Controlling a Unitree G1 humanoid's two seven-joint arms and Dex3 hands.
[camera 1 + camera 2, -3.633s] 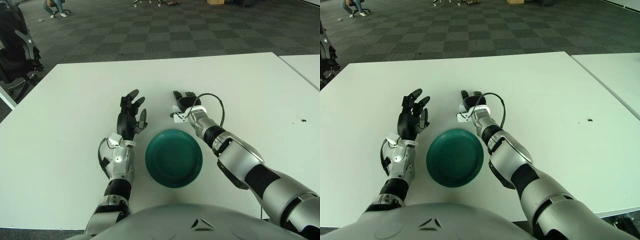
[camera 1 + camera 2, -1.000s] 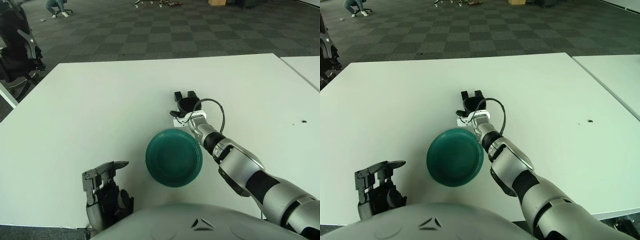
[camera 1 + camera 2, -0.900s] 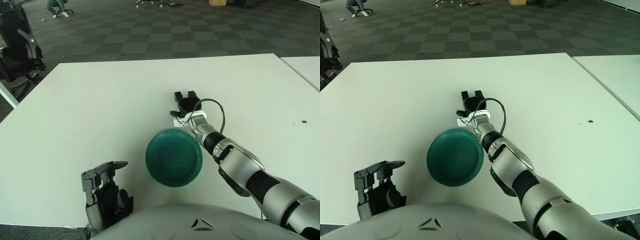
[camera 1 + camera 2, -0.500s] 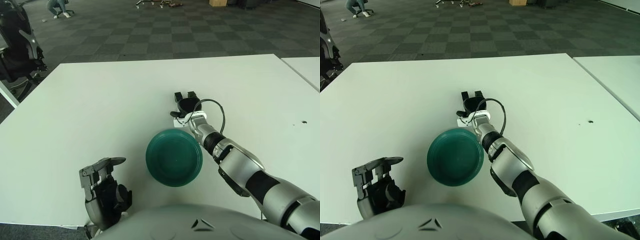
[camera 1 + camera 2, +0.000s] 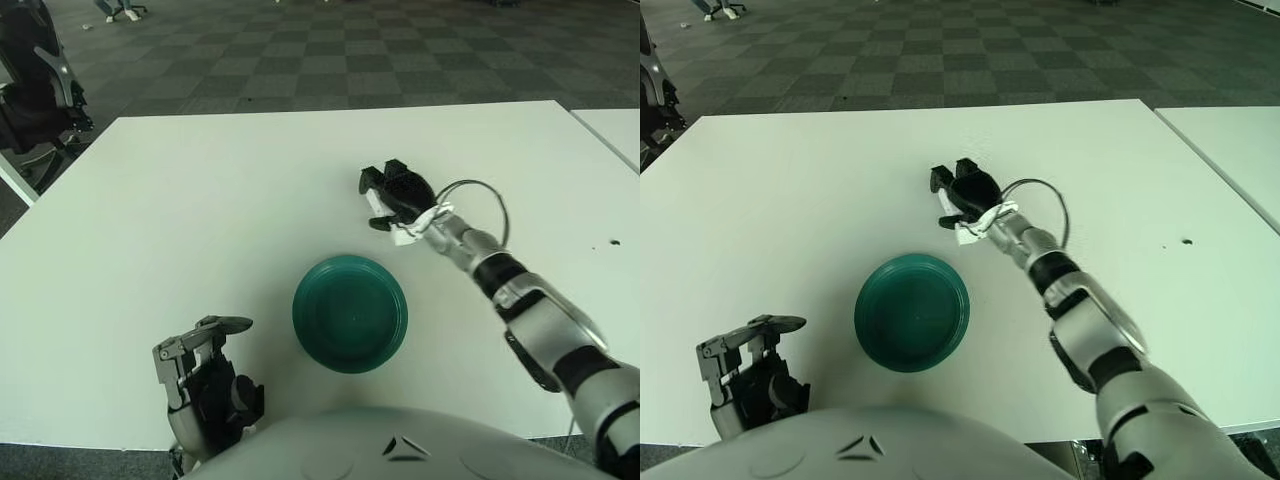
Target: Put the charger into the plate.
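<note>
The right hand [image 5: 398, 192] has swung right and lifted since a moment ago, its fingers curled around what seems to be the charger, hidden inside them, above the green plate [image 5: 350, 312] at frame centre. The left hand [image 5: 205, 385] stays at lower left by the table [image 5: 180, 220] edge, fingers curled.

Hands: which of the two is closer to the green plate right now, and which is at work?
The right hand, out over the table just beyond the plate, is the one at work. The left hand shows down by the table's near edge, left of the plate.

Right robot hand [image 5: 398, 196] extended with fingers curled; left robot hand [image 5: 205, 385] drawn back.
</note>
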